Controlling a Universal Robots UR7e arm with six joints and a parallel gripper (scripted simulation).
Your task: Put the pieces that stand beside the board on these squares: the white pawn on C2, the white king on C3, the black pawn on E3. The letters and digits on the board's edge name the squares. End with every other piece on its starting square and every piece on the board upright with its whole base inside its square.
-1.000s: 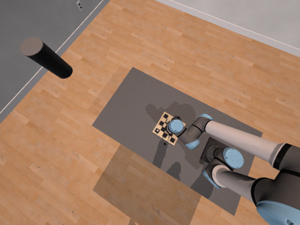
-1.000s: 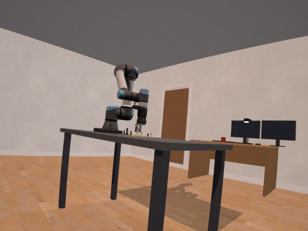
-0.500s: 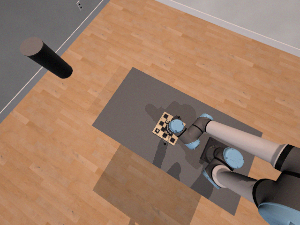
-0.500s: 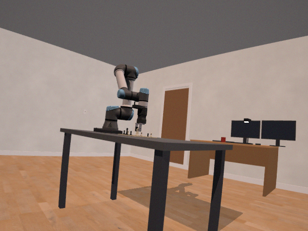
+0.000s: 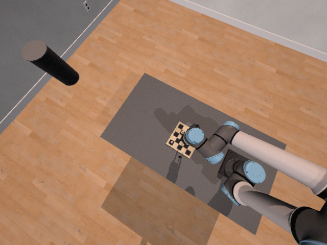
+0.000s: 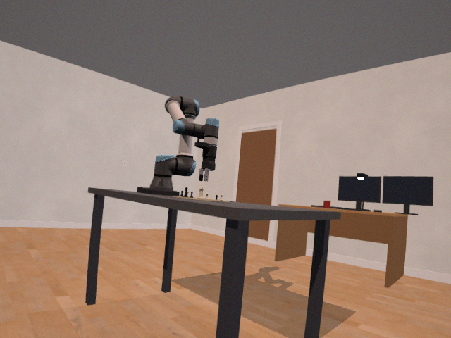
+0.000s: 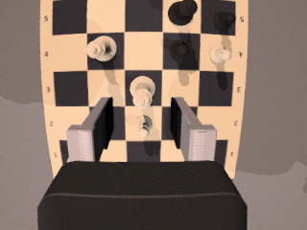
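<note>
In the wrist view my gripper [image 7: 141, 112] [image 6: 203, 177] is open and empty. It hangs above the near part of the chessboard [image 7: 71, 125] [image 5: 176, 135]. The white king [image 7: 142, 90] stands upright on C3, just past the fingertips. The white pawn [image 7: 144, 126] stands upright on C2, below and between the fingers, free of both. A small black pawn [image 5: 180, 156] stands on the table [image 5: 137, 118] [image 6: 254, 210] beside the board's edge. In the top view the arm's wrist hides much of the board.
Other pieces stand on the board: a white piece [image 7: 103, 48] on B4, a white pawn [image 7: 221, 54] on E4, black pieces on D5 [image 7: 182, 11], E5 [image 7: 224, 21] and D4 [image 7: 180, 50]. The arm's base [image 5: 232, 163] is bolted down close to the board.
</note>
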